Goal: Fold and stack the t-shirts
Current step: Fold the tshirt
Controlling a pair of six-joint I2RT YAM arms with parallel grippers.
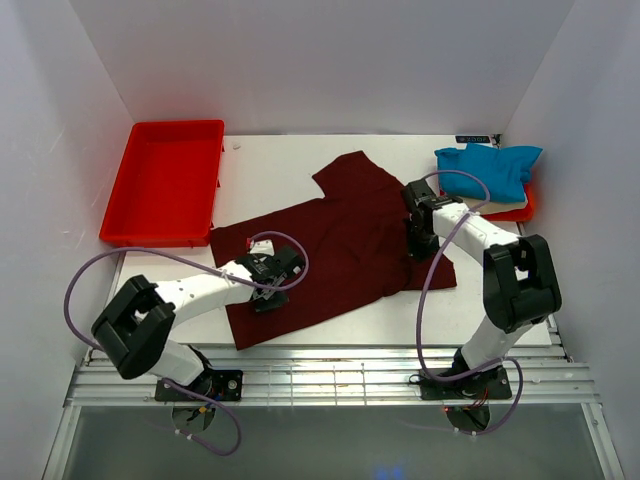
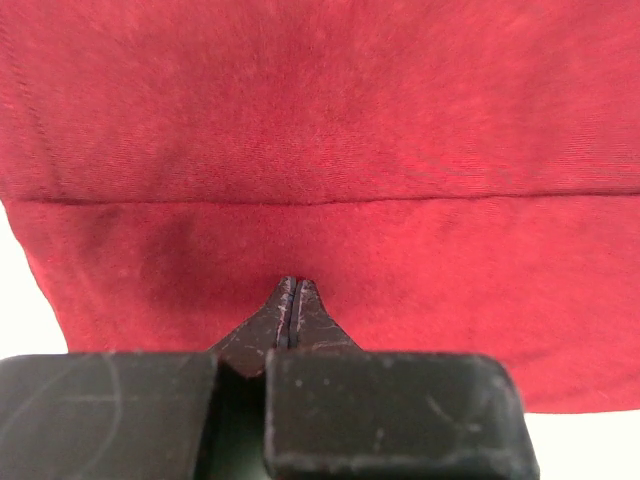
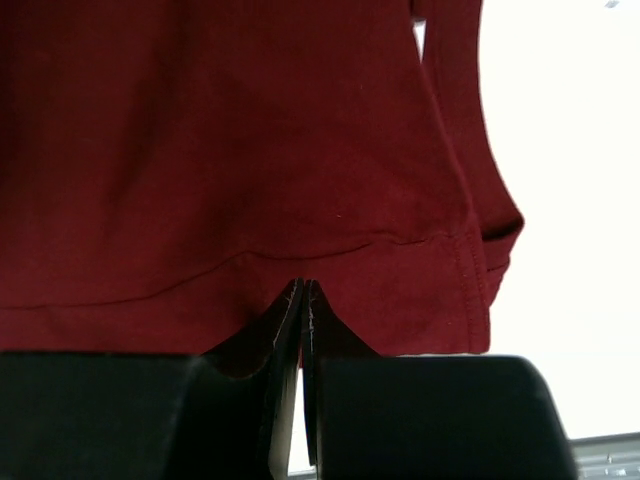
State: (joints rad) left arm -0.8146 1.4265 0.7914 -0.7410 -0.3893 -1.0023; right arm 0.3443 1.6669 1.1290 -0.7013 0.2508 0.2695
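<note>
The left gripper point(image 2: 293, 287) and right gripper point(image 3: 303, 290) are shut and empty over the maroon t-shirt point(image 1: 345, 245).

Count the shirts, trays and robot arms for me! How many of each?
T-shirts: 3 (maroon t-shirt, blue t-shirt, cream t-shirt)
Red trays: 2 (left tray, right tray)
Robot arms: 2 (left arm, right arm)
Total: 7

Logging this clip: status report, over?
Left gripper shut, empty, over maroon t-shirt. Right gripper shut, empty, over same shirt. Shirt spread out, unfolded. Nothing blocking.
</note>
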